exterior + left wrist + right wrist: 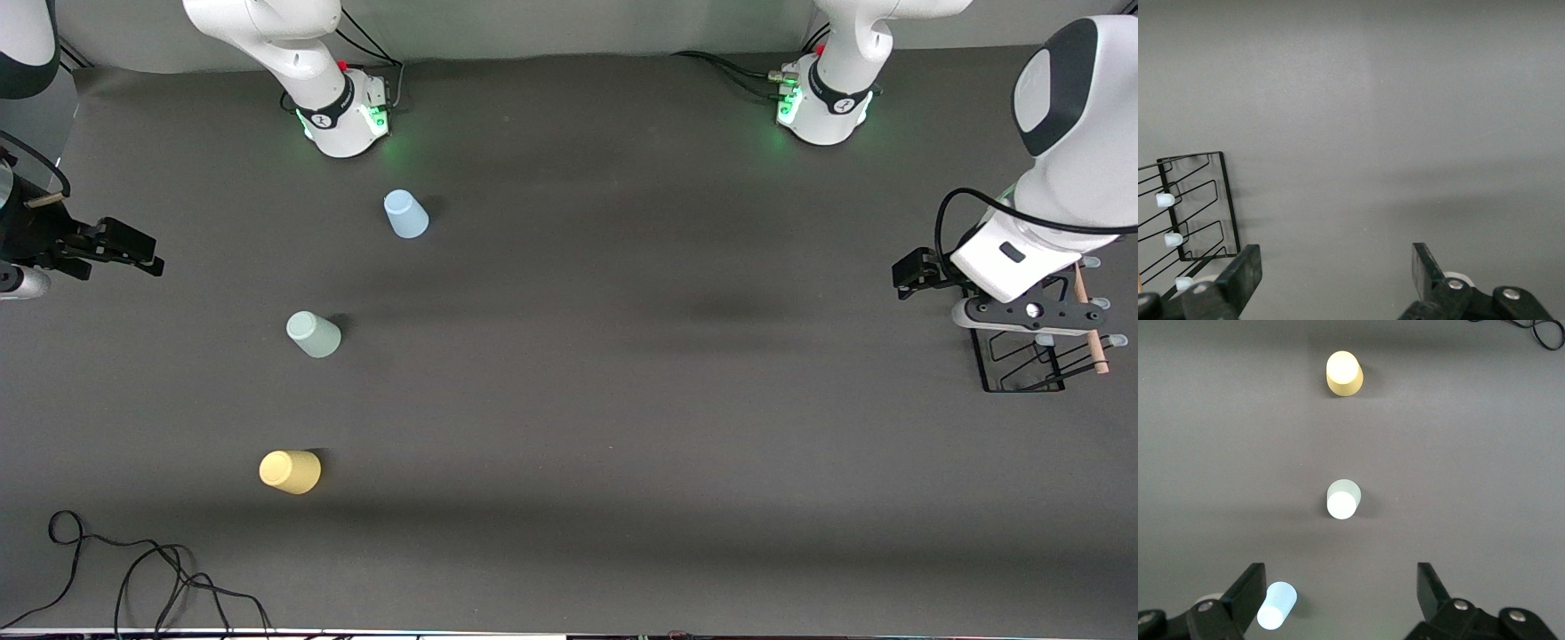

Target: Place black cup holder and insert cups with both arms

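Note:
The black cup holder [1036, 364] sits at the left arm's end of the table, its wooden handle [1092, 324] showing beside the arm. My left gripper [916, 269] hangs open over the table beside it. In the left wrist view the gripper [1336, 260] has bare table between its fingers, and the holder [1165, 200] is off to one side. Three cups stand mouth down toward the right arm's end: light blue [406, 215], mint [314, 334], and yellow [290, 471] nearest the camera. My right gripper [124, 249] is open and high at that end of the table. From its wrist view [1340, 580] I see the blue [1276, 605], mint [1342, 499] and yellow [1344, 373] cups below.
Loose black cables [151, 569] lie near the table's front edge at the right arm's end. The two arm bases [347, 116] [822, 111] stand farthest from the camera. Dark matte table [622, 356] stretches between the cups and the holder.

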`<state>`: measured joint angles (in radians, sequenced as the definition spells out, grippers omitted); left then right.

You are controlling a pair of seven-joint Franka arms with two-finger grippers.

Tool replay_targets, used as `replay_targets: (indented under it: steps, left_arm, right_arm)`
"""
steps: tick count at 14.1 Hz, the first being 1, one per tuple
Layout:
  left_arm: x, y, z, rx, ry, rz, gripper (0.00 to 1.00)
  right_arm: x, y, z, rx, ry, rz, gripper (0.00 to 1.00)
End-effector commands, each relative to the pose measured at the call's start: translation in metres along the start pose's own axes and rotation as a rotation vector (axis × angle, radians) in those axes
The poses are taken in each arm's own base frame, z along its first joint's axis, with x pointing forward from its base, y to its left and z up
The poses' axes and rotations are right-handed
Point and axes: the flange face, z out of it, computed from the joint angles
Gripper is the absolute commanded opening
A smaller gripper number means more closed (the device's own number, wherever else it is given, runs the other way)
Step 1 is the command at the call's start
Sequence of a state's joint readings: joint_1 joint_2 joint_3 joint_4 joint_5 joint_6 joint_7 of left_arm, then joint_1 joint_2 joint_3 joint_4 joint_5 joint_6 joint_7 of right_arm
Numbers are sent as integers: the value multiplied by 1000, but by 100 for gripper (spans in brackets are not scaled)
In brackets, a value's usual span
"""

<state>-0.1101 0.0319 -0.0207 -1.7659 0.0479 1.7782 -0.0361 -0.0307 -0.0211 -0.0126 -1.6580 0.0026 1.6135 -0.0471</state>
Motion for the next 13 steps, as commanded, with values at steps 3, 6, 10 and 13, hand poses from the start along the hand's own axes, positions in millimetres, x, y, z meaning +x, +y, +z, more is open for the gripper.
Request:
replay_targets:
  steps: [3, 6, 10, 13]
  left_arm:
    - [0, -5, -6, -6, -12, -23, 100]
    - [0, -7, -7, -6, -7, -23, 100]
    - [1, -7, -8, -6, -1, -23, 100]
    - [1, -7, -8, -6, -4, -26, 100]
  right_arm:
    - [-1, 1, -6, 0, 8, 5, 100]
    - [-1, 1, -7, 0, 10, 4, 100]
    - [-1, 1, -6, 0, 8, 5, 100]
    - [-1, 2, -5, 0, 7, 7, 100]
